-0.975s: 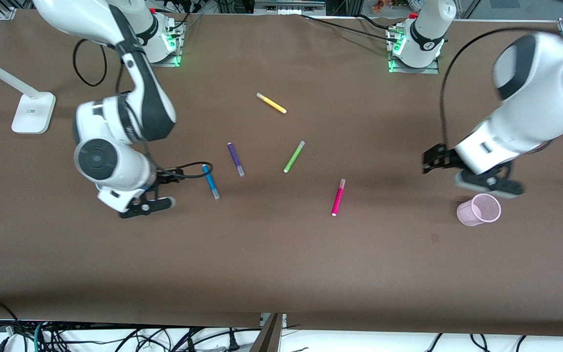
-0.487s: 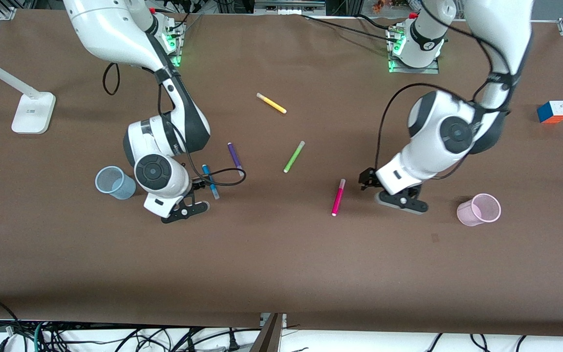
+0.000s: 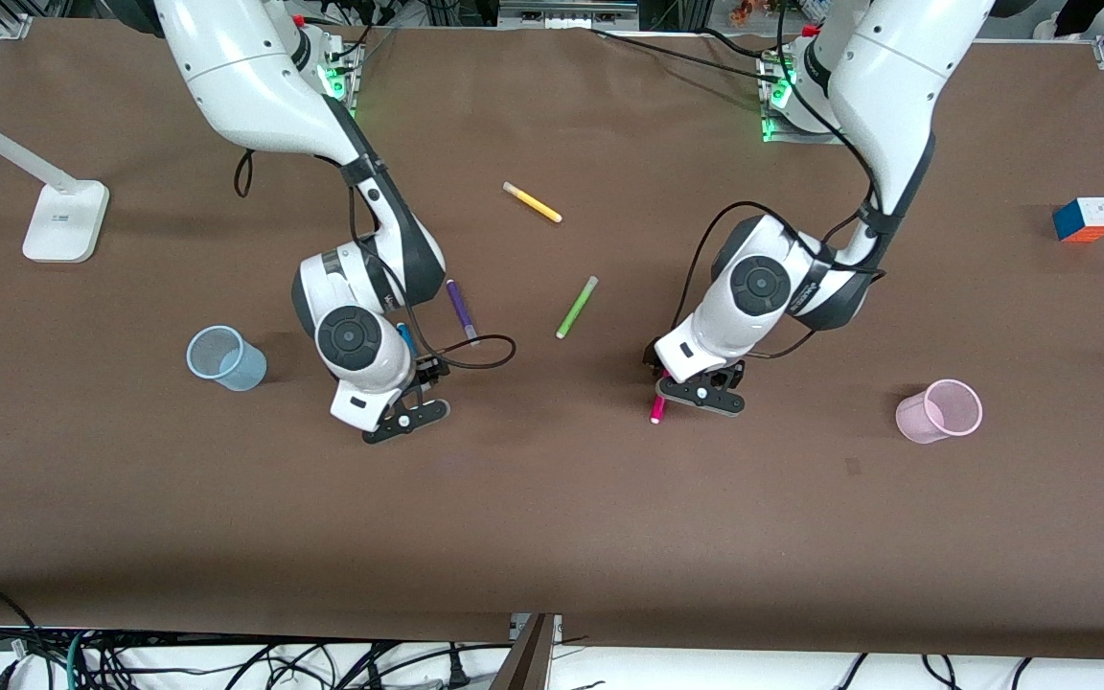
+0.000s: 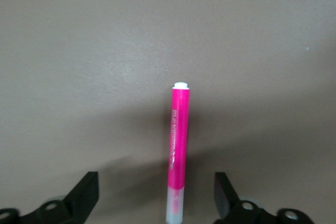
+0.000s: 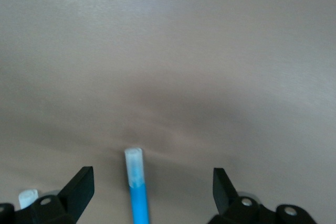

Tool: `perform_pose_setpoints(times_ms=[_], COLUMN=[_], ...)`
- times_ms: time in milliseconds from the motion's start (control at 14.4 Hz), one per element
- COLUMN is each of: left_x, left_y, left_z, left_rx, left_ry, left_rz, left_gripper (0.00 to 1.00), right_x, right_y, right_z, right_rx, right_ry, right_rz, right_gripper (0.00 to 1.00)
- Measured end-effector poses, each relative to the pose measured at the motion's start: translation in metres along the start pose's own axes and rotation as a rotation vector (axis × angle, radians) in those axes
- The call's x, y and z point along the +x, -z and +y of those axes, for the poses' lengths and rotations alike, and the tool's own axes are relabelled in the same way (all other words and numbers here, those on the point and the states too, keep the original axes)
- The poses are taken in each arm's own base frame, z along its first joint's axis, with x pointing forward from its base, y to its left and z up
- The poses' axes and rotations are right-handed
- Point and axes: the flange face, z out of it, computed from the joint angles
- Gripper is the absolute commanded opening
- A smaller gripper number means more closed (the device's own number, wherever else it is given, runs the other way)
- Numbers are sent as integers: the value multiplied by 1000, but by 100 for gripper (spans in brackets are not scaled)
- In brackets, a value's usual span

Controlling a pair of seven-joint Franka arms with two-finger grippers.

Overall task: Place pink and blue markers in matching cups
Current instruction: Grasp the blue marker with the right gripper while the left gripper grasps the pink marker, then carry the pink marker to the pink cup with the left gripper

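The pink marker (image 3: 655,412) lies on the table, mostly hidden under my left gripper (image 3: 682,380). In the left wrist view the pink marker (image 4: 178,140) lies between the open jaws of the left gripper (image 4: 156,199), untouched. The blue marker (image 3: 404,334) lies mostly hidden under my right gripper (image 3: 418,393). In the right wrist view the blue marker (image 5: 137,195) lies between the open jaws of the right gripper (image 5: 152,192), untouched. The pale blue cup (image 3: 224,357) stands toward the right arm's end. The pale pink cup (image 3: 939,410) stands toward the left arm's end.
A purple pen (image 3: 462,311), a lime green pen (image 3: 577,307) and a yellow pen (image 3: 532,202) lie between the arms. A colour cube (image 3: 1085,219) sits at the left arm's end. A white lamp base (image 3: 63,220) stands at the right arm's end.
Both arms swung toward the table's middle. The right gripper moved from beside the blue cup to over the blue marker. The left gripper moved from the pink cup to over the pink marker.
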Motion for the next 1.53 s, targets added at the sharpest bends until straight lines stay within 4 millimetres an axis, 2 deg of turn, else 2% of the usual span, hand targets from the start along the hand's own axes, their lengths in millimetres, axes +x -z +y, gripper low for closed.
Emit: perform_pose_setpoints(times_ms=[139,209,278,348,557,627,835,905,975,1114,1253,1323,1532], left_x=[-6,-8,-9,-10,-10,-10,-9,-7,-5,0,5,7,15], left_y=[-17,-23,-26,-27,-28,-28,-17,-5,10,51,97,120,181], left_z=[9,11,12,12,9,8,3,-2,-7,-25,-50,-67,-121], left_rx=[29,37,40,41,44,45,72,88,105,136,150,152,148], left_ry=[4,3,6,12,57,63,74,79,80,66,33,9,-76], left_rz=[1,-2,-5,-7,-9,-9,-44,-58,-71,-106,-161,-195,-303], left_gripper=[65,44,6,0,0,0,0,0,0,0,0,0,0], right_x=[1,1,1,1,0,0,0,0,-1,-1,-1,-1,0], right_y=[-11,-14,-17,-17,-22,-25,-28,-29,-29,-30,-31,-31,-29], right_z=[-9,-11,-11,-11,-11,-12,-12,-12,-12,-12,-12,-12,-12], right_rx=[-2,-2,-3,-3,-4,-4,-5,-5,-5,-5,-5,-5,-5], right_ry=[12,15,16,16,17,18,18,18,18,18,18,18,19], right_rz=[9,8,6,5,-2,-5,-10,-10,-11,-12,-14,-14,-11], right_gripper=[100,100,100,100,100,94,72,54,40,32,7,0,0])
